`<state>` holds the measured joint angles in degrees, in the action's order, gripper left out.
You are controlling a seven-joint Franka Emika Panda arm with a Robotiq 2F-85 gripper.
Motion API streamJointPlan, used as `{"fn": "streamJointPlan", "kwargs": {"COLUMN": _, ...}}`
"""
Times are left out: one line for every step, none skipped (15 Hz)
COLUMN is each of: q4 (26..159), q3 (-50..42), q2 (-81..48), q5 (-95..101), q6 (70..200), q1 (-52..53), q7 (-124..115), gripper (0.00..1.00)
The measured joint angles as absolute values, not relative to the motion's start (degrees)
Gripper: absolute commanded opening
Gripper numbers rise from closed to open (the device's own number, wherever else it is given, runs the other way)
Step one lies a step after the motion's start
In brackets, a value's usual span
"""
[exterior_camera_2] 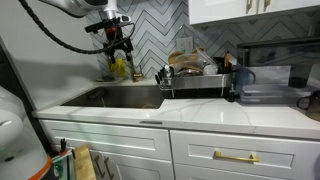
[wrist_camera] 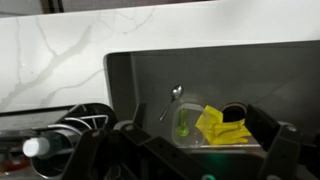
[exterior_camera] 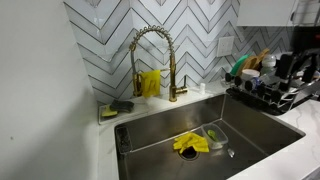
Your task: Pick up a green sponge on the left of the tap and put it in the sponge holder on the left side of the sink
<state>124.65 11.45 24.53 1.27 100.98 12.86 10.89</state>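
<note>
A green sponge (exterior_camera: 116, 107) with a dark top lies on the white counter at the sink's back left corner, left of the gold tap (exterior_camera: 152, 55). A dark holder-like fitting (exterior_camera: 124, 139) hangs on the sink's inner left wall. My gripper (exterior_camera_2: 120, 50) hangs above the dish rack, beside the sink. In the wrist view its dark fingers (wrist_camera: 190, 160) are spread wide with nothing between them. The wrist view looks down into the sink. The sponge does not show there.
Yellow gloves (exterior_camera: 190, 143) and a clear container (exterior_camera: 214, 135) with a green item lie in the steel sink (exterior_camera: 260, 135), beside a spoon (wrist_camera: 174, 98). A yellow cloth (exterior_camera: 150, 83) hangs on the tap. A loaded dish rack (exterior_camera: 265, 85) stands beside the sink.
</note>
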Motion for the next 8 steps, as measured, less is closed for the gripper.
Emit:
{"fn": "streamJointPlan", "kwargs": {"q4": 122.9, "q3": 12.6, "q2": 23.5, "q5": 1.3, "q6": 100.4, "q1": 14.0, "q7": 11.8, "gripper": 1.0}}
{"fn": "streamJointPlan", "kwargs": {"q4": 121.2, "q3": 13.7, "q2": 22.5, "q5": 1.4, "q6": 99.5, "q1": 15.0, "q7": 12.7, "gripper": 1.0}}
{"fn": "streamJointPlan", "kwargs": {"q4": 119.7, "q3": 14.7, "q2": 21.7, "q5": 1.5, "q6": 98.7, "q1": 16.0, "q7": 13.8, "gripper": 1.0}}
{"fn": "streamJointPlan", "kwargs": {"q4": 118.3, "q3": 15.5, "q2": 21.0, "q5": 1.8, "q6": 98.0, "q1": 16.9, "q7": 15.1, "gripper": 1.0}}
{"fn": "streamJointPlan", "kwargs": {"q4": 117.1, "q3": 16.1, "q2": 20.4, "q5": 2.0, "q6": 97.4, "q1": 17.6, "q7": 15.9, "gripper": 1.0}}
{"fn": "streamJointPlan", "kwargs": {"q4": 116.5, "q3": 16.3, "q2": 20.0, "q5": 2.2, "q6": 97.1, "q1": 17.9, "q7": 16.3, "gripper": 1.0}}
{"fn": "streamJointPlan", "kwargs": {"q4": 116.1, "q3": 16.4, "q2": 19.7, "q5": 2.3, "q6": 96.9, "q1": 17.9, "q7": 16.6, "gripper": 1.0}}
{"fn": "streamJointPlan", "kwargs": {"q4": 115.9, "q3": 16.3, "q2": 19.5, "q5": 2.5, "q6": 96.9, "q1": 17.9, "q7": 16.9, "gripper": 1.0}}
